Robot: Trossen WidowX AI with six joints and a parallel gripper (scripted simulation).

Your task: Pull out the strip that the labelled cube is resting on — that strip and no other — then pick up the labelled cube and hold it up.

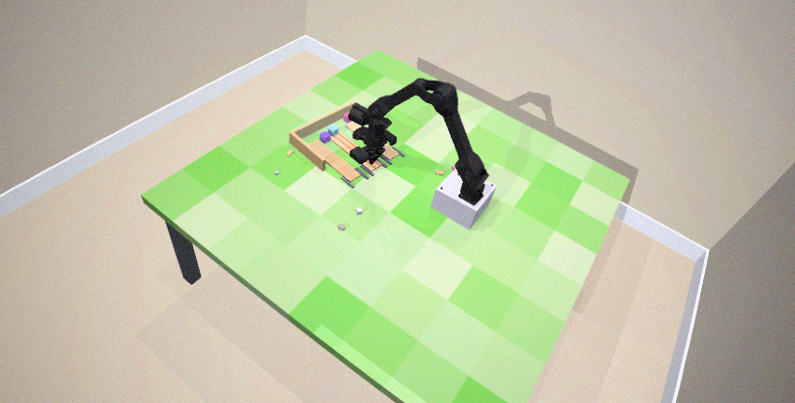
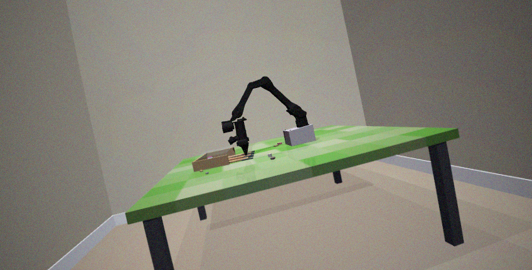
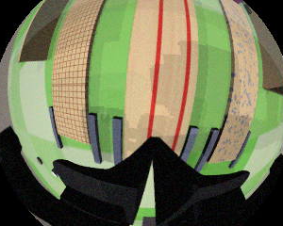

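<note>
My gripper (image 1: 372,160) (image 2: 246,154) (image 3: 154,141) is shut and empty. Its tips are low over the near end of the middle strip (image 1: 344,144) (image 3: 172,71), which has two red lines. A strip with a grid pattern (image 1: 341,166) (image 3: 71,85) lies to its left and a blue-speckled strip (image 1: 392,152) (image 3: 243,75) to its right in the wrist view. A cyan cube (image 1: 333,129) is at the middle strip's far end, with a purple cube (image 1: 324,137) close beside it. A pink cube (image 1: 347,117) is partly hidden by the arm. No label is readable.
A low wooden wall (image 1: 307,151) (image 2: 211,163) surrounds the cubes' area. Dark rails (image 3: 94,138) (image 3: 118,138) flank the strips' near ends. A small white block (image 1: 359,210) and a stone (image 1: 341,227) lie in front; a tan chip (image 1: 439,171) lies near the arm's base (image 1: 454,203).
</note>
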